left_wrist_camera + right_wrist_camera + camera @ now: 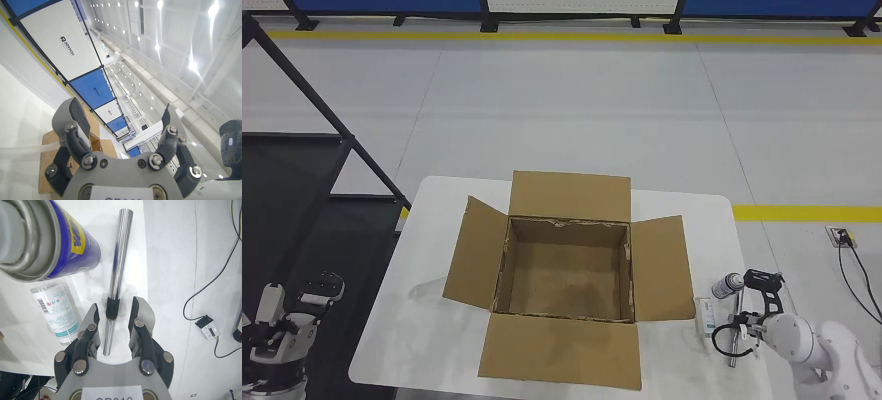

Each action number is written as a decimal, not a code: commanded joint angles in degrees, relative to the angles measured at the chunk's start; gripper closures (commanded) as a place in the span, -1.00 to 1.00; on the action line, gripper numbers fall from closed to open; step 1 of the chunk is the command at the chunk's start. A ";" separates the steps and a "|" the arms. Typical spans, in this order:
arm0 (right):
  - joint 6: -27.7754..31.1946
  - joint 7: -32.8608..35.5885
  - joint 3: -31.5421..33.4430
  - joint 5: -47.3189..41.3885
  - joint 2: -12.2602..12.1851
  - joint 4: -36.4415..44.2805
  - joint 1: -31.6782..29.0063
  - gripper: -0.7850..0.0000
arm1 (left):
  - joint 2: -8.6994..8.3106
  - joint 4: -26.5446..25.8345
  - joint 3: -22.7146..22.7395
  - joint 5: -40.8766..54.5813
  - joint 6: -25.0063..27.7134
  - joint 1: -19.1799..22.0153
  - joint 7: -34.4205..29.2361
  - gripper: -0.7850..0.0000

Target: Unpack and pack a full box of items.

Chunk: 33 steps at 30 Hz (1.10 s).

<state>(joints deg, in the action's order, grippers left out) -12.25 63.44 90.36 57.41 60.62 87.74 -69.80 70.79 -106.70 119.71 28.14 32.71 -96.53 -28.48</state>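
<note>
Left tool: our left tool (121, 103) was down beside the near left corner of the surface. It pointed up at the ceiling with its jaws spread wide, and it gripped nothing.
Right tool: our right tool (115, 306) hung low over the near right corner. Its jaws were part open and straddled the rod with a gap on either side, so it held nothing.
Rod: the polished chrome steel rod with a black band (121, 256) lay flat along the right edge. The band sat between the pads (132, 311).
Bottle: a clear plastic bottle with a white printed label (56, 313) lay on its side just beside the rod, on the box's side of it.
Can: a blue spray can with a yellow label and silver top (66, 247) stood upright a little farther out, near the bottle.
Box: the brown cardboard box (572, 195) sat mid-surface with all four flaps folded out, and we saw its bare floor.
Surface: the white rounded surface (422, 330) carried all of these.
</note>
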 commanded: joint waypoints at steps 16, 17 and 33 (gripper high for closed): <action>0.61 1.29 -2.47 0.19 0.15 -3.75 2.76 0.37 | 0.00 0.00 0.00 0.00 0.00 0.00 0.00 -1.00; 0.53 1.45 -2.62 0.19 0.17 -3.87 2.91 0.36 | 0.00 0.00 0.00 0.00 0.00 0.00 0.00 -1.00; 0.04 -1.11 1.66 -2.67 -0.23 0.91 -0.42 -0.51 | 0.00 0.00 0.00 0.00 0.00 0.00 0.00 -1.00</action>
<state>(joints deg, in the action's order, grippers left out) -12.33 62.39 91.52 54.97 60.45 87.91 -69.63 70.79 -106.70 119.71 28.14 32.71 -96.53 -28.48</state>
